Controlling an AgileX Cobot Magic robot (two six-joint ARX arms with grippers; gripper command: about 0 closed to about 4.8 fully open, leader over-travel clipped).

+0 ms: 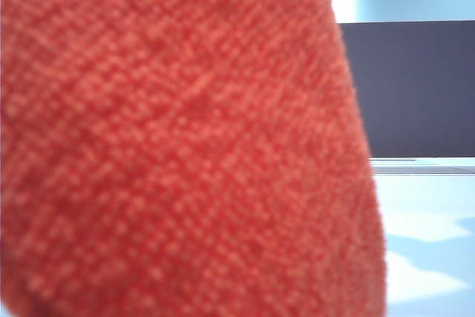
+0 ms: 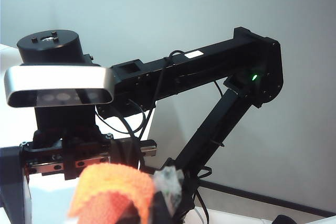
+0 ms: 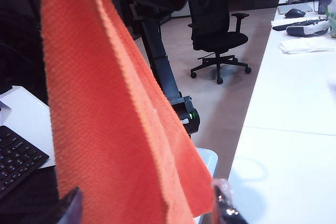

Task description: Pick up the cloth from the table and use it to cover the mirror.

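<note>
In the exterior view the cloth (image 1: 178,146) fills the lens, hoisted for draping (no mirror shows); the left wrist view has the left gripper (image 2: 131,198) pinching its edge; the right wrist view shows the right gripper (image 3: 147,208) spread around hanging folds.

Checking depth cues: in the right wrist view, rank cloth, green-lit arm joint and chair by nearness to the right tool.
1. Cloth: hanging between the open right tool's fingers.
2. Arm joint: just behind the cloth.
3. Chair: farthest, across the floor.
Left tool pinches the cloth elsewhere.
</note>
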